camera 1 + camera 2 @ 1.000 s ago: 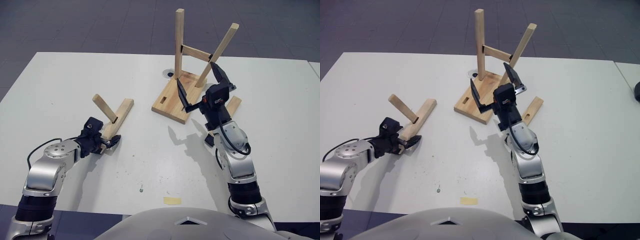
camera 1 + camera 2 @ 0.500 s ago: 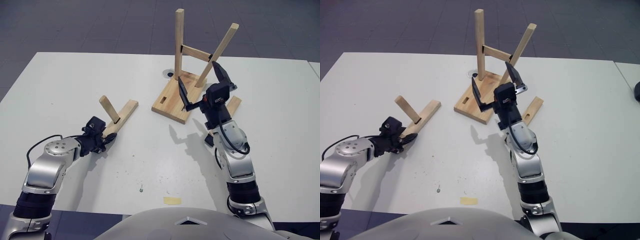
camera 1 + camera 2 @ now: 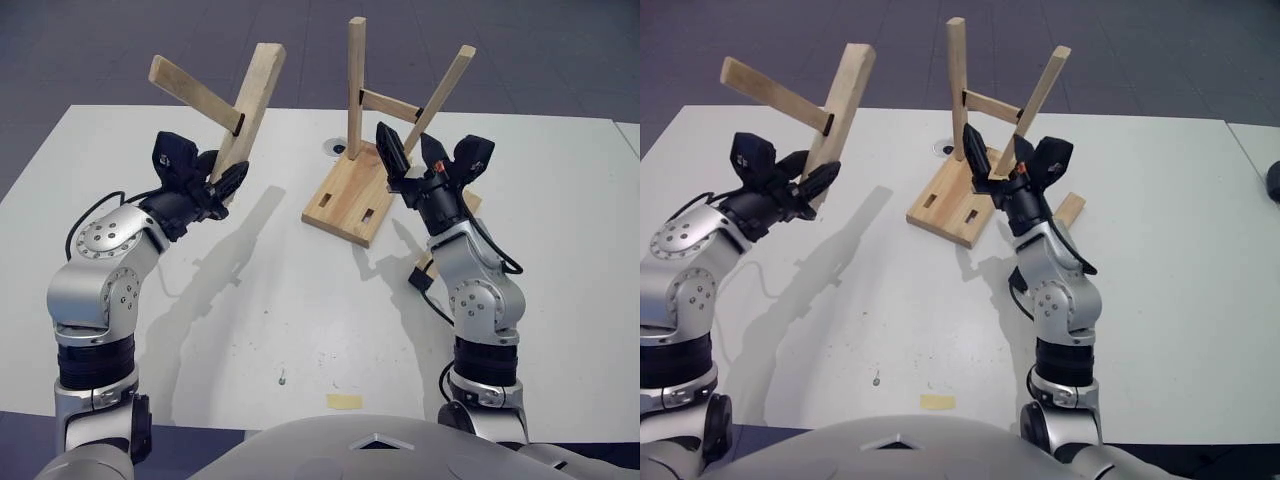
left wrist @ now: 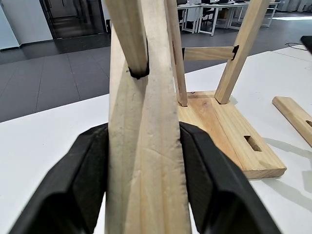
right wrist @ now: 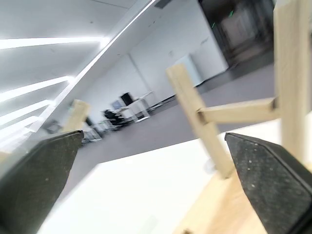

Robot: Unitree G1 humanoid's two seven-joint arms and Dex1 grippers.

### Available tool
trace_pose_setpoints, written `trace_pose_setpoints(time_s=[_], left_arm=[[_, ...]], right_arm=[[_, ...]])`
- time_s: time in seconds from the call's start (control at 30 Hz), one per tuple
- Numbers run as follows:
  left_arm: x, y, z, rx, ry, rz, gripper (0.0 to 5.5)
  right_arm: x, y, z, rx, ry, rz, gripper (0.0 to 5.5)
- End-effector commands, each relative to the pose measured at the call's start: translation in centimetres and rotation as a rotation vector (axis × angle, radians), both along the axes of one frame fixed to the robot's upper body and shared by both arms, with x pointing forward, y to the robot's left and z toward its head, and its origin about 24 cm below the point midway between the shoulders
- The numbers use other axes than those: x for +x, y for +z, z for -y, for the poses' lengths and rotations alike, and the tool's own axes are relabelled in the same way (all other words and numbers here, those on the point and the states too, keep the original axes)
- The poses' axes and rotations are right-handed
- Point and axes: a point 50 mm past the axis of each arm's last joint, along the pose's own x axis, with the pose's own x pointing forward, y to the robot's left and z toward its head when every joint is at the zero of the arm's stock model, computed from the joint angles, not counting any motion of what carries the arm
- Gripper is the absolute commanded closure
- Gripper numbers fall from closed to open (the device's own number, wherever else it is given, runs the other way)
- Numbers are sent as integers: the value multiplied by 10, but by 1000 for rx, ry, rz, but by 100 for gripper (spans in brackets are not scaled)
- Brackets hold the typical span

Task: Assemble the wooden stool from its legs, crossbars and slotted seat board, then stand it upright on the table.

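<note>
stool [image 3: 390,104] approx half built. l gripper [image 3: 220,176] clamped on leg+crossbar piece [image 3: 255,90], held up off table [image 3: 300,320]. r gripper [image 3: 432,152] wide open, empty, just beside seat board [image 3: 340,200]. loose leg [image 3: 1070,208] flat on table behind r arm. farther: seat board flat, two legs+crossbar [image 3: 356,70] standing in it, two slots [image 3: 367,213] free. left to do: fit other legs, flip upright.

White table [image 3: 300,330]: seat board [image 3: 345,205] lies flat, loose leg [image 4: 295,117] just beside it, yellow tape [image 3: 345,401] well apart from it.

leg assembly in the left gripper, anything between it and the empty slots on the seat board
Nothing between leg assembly and seat board; open right gripper hovers close beside the board's right edge.
</note>
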Motion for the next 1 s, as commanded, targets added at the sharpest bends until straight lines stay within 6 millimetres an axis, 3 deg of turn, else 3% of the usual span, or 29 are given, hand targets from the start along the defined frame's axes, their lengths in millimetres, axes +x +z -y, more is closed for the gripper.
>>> trace_pose_setpoints(time_s=[0.03, 0.4, 0.57, 1.0], left_arm=[[-8, 21, 32, -6, -158, 121, 345], [-15, 6, 55, -24, -236, 56, 345], [-20, -5, 58, 36, -284, 26, 345], [-20, -7, 57, 175, -334, 66, 345]], right_arm=[[-5, 35, -12, 241, 218, -19, 10], [0, 29, -29, 259, 213, -148, 10], [3, 37, -40, 257, 237, -128, 10], [4, 19, -36, 263, 191, -246, 223]])
